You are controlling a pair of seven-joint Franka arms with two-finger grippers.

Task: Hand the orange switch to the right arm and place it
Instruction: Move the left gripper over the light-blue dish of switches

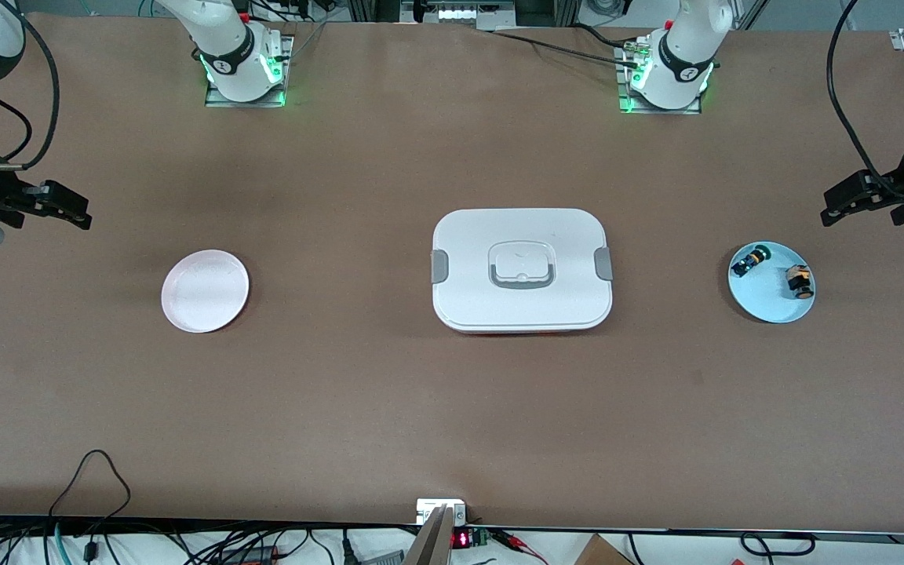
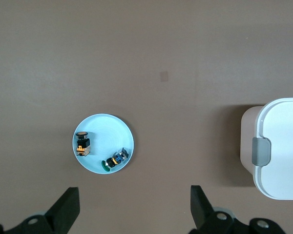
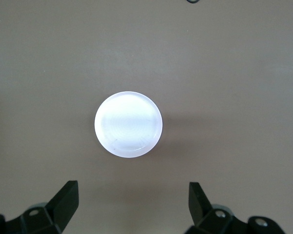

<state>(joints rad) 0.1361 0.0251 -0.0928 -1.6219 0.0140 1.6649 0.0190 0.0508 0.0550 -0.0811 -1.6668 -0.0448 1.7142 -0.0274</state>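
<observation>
The orange switch (image 1: 797, 281) lies on a small blue plate (image 1: 766, 304) toward the left arm's end of the table, beside a blue-black switch with a green cap (image 1: 750, 259). In the left wrist view the orange switch (image 2: 82, 143) and the green-capped switch (image 2: 115, 160) lie apart on the blue plate (image 2: 105, 130). My left gripper (image 1: 852, 200) (image 2: 134, 207) is open and empty, high in the air beside the plate. My right gripper (image 1: 48, 205) (image 3: 133, 202) is open and empty, high up at the right arm's end.
A white lidded box (image 1: 521, 269) with grey clips stands at the table's middle; its edge shows in the left wrist view (image 2: 278, 146). An empty pale pink plate (image 1: 205, 290) (image 3: 128, 124) lies toward the right arm's end. Cables run along the table edge nearest the front camera.
</observation>
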